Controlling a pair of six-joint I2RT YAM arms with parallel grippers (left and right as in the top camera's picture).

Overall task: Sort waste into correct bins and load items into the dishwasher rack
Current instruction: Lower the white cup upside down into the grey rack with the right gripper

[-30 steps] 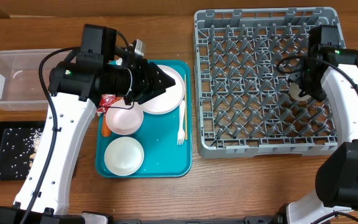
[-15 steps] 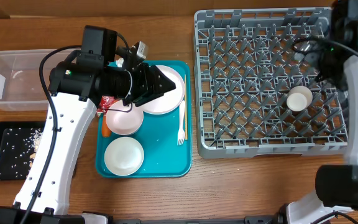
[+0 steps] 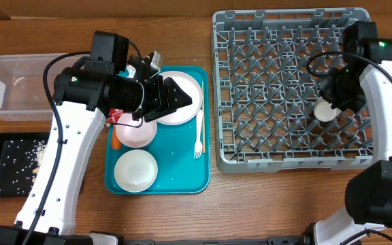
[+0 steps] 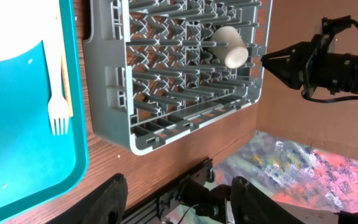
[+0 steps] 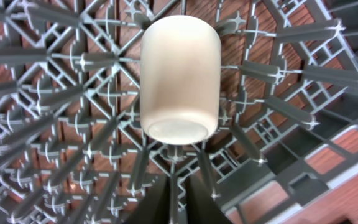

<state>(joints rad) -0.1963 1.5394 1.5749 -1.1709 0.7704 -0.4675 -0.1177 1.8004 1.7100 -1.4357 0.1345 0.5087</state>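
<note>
Wooden desk (image 3: 182, 218), seen from overhead: my right end effector (image 5: 178, 190), fingers drawn together on nothing, hangs over the grey dishwasher rack (image 3: 288, 165). The small white cup (image 5: 180, 81) lies on its side among the pegs toward the rack's right wall, just ahead of my fingertips and apart from them. My left end effector (image 4: 179, 183), fingers parted with nothing between them, hovers above the teal tray (image 3: 182, 182), over the left edge of the round white plate (image 3: 190, 82). That tray also carries a pale pink bowl (image 3: 136, 131), a white bowl (image 3: 135, 169) and a white fork (image 3: 198, 136). A red wrapper (image 3: 118, 114) and an orange carrot (image 3: 116, 141) show beside my arm. At far left stand the clear tub (image 3: 15, 85) and the black tray (image 3: 9, 170), which is sprinkled with rice (image 3: 26, 150).
</note>
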